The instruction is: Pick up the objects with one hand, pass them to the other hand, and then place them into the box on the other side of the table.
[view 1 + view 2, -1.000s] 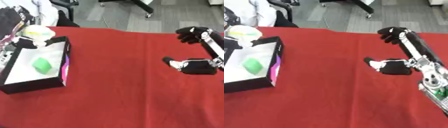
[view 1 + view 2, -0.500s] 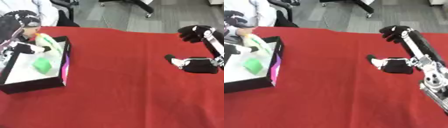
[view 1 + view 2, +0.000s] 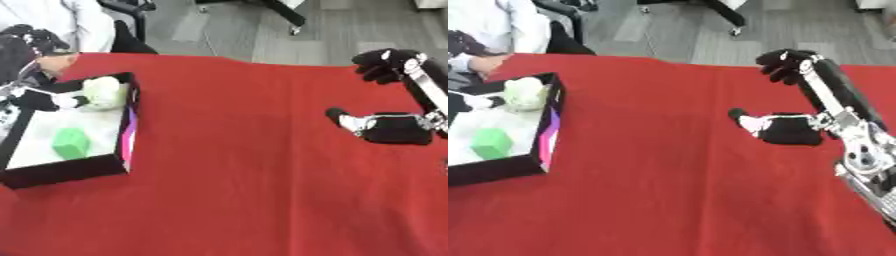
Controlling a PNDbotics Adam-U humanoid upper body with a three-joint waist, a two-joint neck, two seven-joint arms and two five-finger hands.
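Pale object [image 3: 103, 92] now down in the box [image 3: 124, 150] at nine o'clock; our left hand [image 3: 35, 95] is letting go of it, right hand [image 3: 785, 130] spread, idle.

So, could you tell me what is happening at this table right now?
The robot's left hand is at the black box with a white floor on the left of the red tablecloth, its fingers on a pale rounded object over the box's far end. A green block already lies inside. The right hand hangs on the right, holding nothing.
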